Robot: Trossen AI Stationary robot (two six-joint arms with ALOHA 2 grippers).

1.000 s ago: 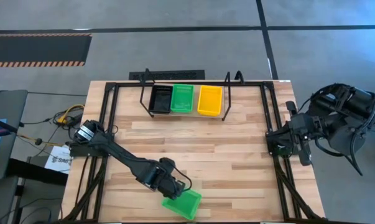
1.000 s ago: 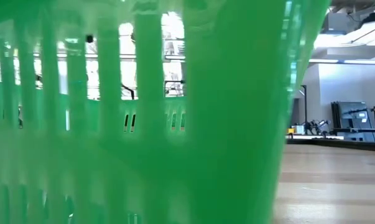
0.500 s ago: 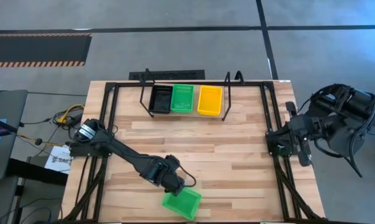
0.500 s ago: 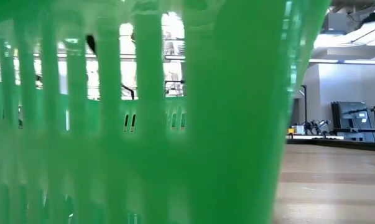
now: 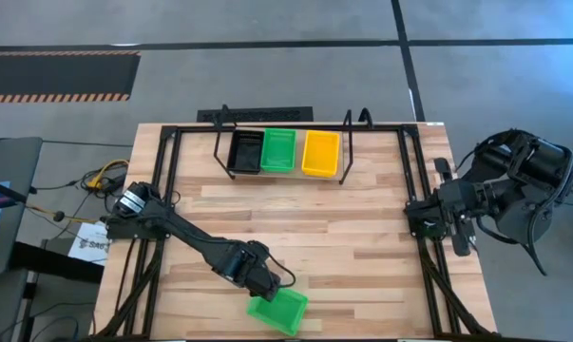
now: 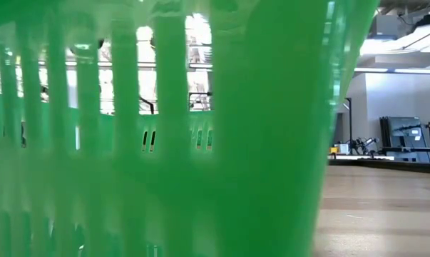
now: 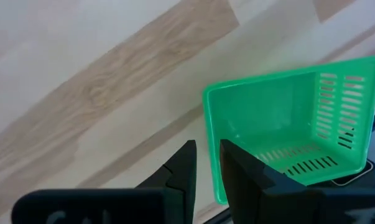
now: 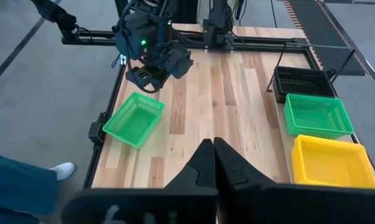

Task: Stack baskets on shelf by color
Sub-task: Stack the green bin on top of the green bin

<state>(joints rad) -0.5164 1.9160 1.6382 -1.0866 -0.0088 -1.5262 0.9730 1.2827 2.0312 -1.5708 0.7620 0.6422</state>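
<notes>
one green basket at wooden table front edge; left claw narrow at its rim.

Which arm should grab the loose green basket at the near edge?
Left. Its gripper hangs right at the loose green basket, fingers astride one wall in the left wrist view. The right gripper sits shut, parked off the table's right side, far from it.

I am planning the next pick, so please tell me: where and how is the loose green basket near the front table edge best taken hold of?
Probably by the thin rim wall of the loose green basket nearest the left gripper, coming from above. It stands upright and open-topped, and the fingers are already lined up either side of that wall, slightly apart. The right gripper waits off to the side.
</notes>
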